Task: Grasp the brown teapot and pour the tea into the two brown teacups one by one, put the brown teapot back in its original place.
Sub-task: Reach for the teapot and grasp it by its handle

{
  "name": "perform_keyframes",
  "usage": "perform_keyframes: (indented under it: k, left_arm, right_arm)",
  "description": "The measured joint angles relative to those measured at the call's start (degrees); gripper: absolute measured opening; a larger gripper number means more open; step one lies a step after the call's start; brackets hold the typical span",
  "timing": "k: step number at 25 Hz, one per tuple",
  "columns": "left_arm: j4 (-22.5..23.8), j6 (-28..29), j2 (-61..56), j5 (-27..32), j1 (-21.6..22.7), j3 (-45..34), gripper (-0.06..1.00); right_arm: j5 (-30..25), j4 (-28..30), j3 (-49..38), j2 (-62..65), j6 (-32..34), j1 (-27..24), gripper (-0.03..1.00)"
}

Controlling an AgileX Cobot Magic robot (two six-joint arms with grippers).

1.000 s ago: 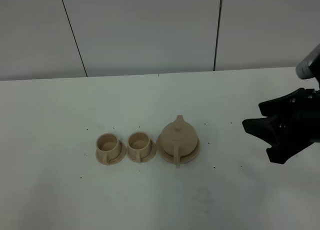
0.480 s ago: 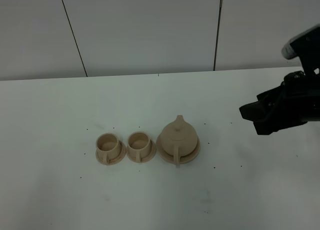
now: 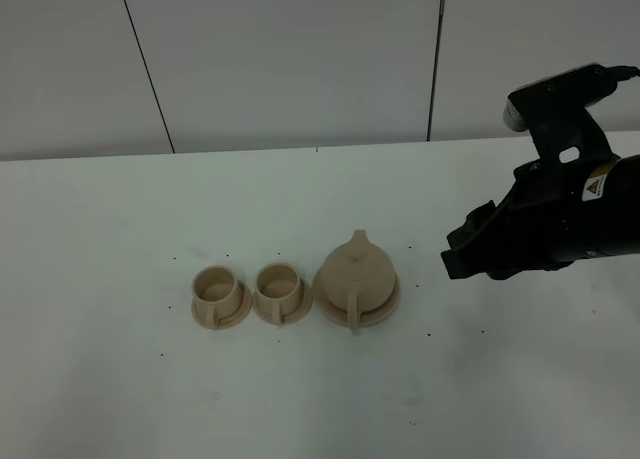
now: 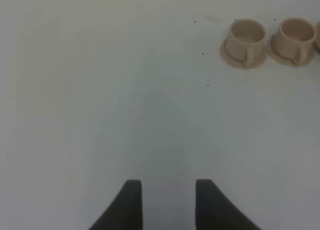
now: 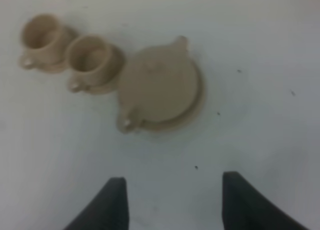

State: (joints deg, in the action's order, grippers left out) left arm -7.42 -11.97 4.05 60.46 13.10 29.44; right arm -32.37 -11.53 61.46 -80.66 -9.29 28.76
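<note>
The brown teapot (image 3: 356, 271) stands on its wide saucer (image 3: 390, 301) at the table's middle, lid on, with its handle toward the front edge. Left of it, the two brown teacups (image 3: 217, 287) (image 3: 279, 282) stand on small saucers. My right gripper (image 3: 458, 257) hovers right of the teapot, apart from it. In the right wrist view its fingers (image 5: 116, 202) stand wide open short of the teapot (image 5: 160, 84) and the cups (image 5: 42, 34) (image 5: 90, 57). My left gripper (image 4: 167, 202) is open over bare table, far from the cups (image 4: 246, 35) (image 4: 295, 35).
The white table (image 3: 120, 219) carries only small dark specks around the tea set. A pale panelled wall (image 3: 300, 59) rises behind its back edge. The black right arm (image 3: 560, 209) fills the right side.
The right arm has swung left and up toward the teapot, its gripper now pointing at it from the right. Teapot and cups have not moved.
</note>
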Motion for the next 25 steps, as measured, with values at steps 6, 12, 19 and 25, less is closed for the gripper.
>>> perform_keyframes:
  k: [6,12,19,25]
  left_arm:
    - [0.0,0.0,0.0,0.0,0.0,0.0,0.33]
    - [0.0,0.0,0.0,0.0,0.0,0.0,0.33]
    - [0.0,0.0,0.0,0.0,0.0,0.0,0.33]
    - [0.0,0.0,0.0,0.0,0.0,0.0,0.33]
  right_arm:
    - [0.6,10.0,0.0,-6.1,15.9,4.6,0.42]
    - [4.5,12.0,0.0,-9.2,25.3,8.0,0.41]
    - [7.6,12.7,0.0,-13.7,32.9,10.7,0.41]
    - [14.1,13.5,0.3,-16.4,36.8,12.9,0.41]
